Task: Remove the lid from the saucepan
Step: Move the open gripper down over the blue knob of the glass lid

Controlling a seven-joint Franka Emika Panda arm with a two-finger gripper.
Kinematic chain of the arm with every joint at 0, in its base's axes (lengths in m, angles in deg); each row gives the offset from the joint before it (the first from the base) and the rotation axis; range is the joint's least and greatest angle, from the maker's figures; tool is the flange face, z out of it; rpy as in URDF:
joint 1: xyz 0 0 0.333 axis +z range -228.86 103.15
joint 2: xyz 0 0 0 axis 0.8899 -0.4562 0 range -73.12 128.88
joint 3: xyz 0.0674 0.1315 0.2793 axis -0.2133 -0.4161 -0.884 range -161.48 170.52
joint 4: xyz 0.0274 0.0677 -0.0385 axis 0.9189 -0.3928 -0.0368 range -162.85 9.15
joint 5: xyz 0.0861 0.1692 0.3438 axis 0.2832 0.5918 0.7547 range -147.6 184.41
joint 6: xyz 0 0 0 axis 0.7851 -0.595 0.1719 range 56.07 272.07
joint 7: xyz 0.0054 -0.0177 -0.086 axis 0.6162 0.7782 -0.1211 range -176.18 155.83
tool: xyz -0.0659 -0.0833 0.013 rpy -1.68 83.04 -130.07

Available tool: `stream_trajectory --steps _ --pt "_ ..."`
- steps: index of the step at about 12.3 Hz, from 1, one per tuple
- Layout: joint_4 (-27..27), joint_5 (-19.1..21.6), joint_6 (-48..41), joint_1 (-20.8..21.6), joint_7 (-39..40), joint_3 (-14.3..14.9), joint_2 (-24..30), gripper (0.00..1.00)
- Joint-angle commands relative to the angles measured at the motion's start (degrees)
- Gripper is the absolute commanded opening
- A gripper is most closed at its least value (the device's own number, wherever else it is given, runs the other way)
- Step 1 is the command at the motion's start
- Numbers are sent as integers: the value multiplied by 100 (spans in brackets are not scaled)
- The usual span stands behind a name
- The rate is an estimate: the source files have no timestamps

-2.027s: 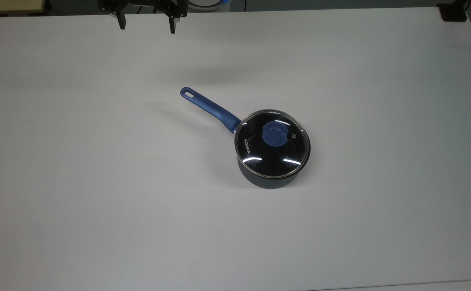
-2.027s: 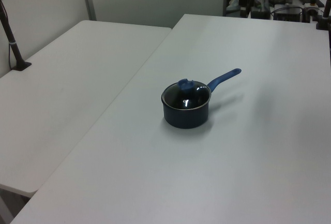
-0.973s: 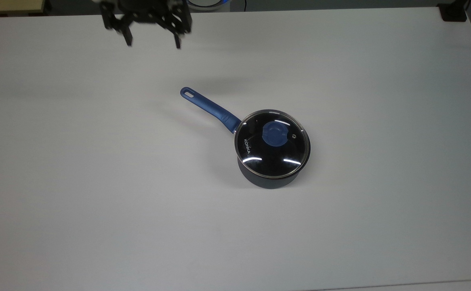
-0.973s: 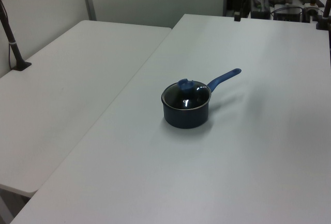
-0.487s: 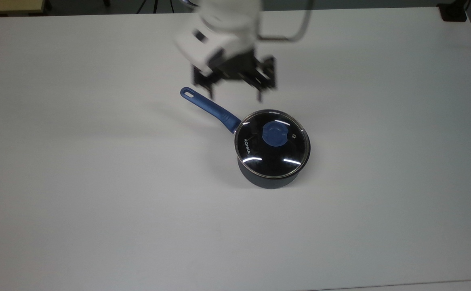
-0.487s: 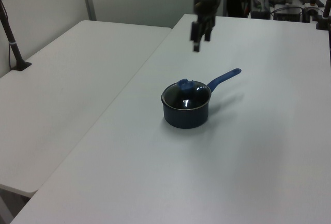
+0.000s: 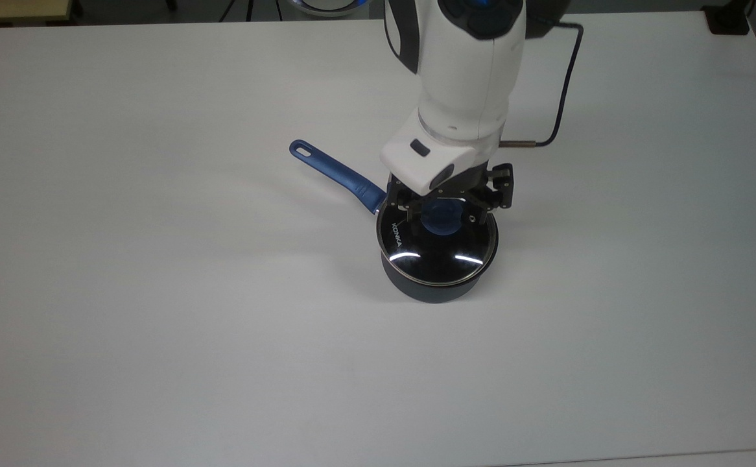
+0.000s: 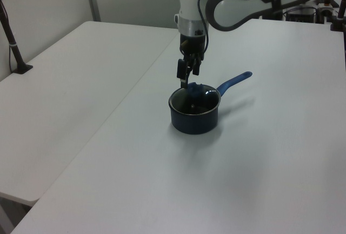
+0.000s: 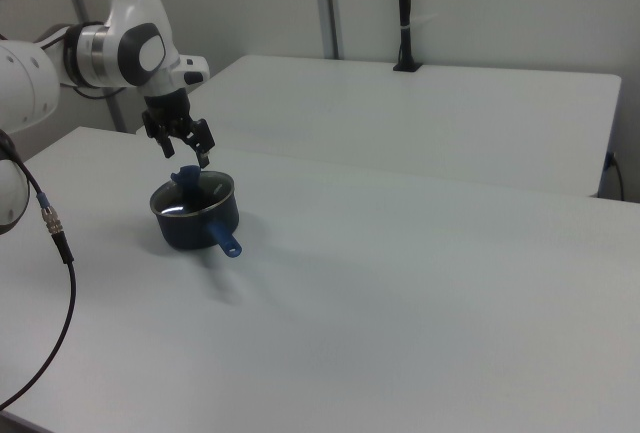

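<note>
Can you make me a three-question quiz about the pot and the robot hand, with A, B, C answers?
1. Where is the gripper?
A. above the lid's knob
B. beside the handle's far end
C. on the bare table

2. What colour is the saucepan's handle?
A. red
B. blue
C. yellow

3. Is the lid on the saucepan?
A. yes, still on
B. lying on the table
C. held high in the air

Answers: 1 A, its open fingers straddle the knob in the top view. 2 B, the handle shows blue. 3 A, the glass lid sits flat on the rim.

We get even, bright overhead light. Two glare streaks on the lid (image 7: 436, 256). Soft faint shadows on the worktop (image 7: 157, 292).
</note>
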Motion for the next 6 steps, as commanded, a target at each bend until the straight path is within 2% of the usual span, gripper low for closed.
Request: stream_trajectory --steps 1,3,6 --pt "173 -92 -20 206 156 230 -174 96" --pt "138 -294 -47 259 262 230 -192 85" --pt "67 -488 -56 294 447 230 -183 77"
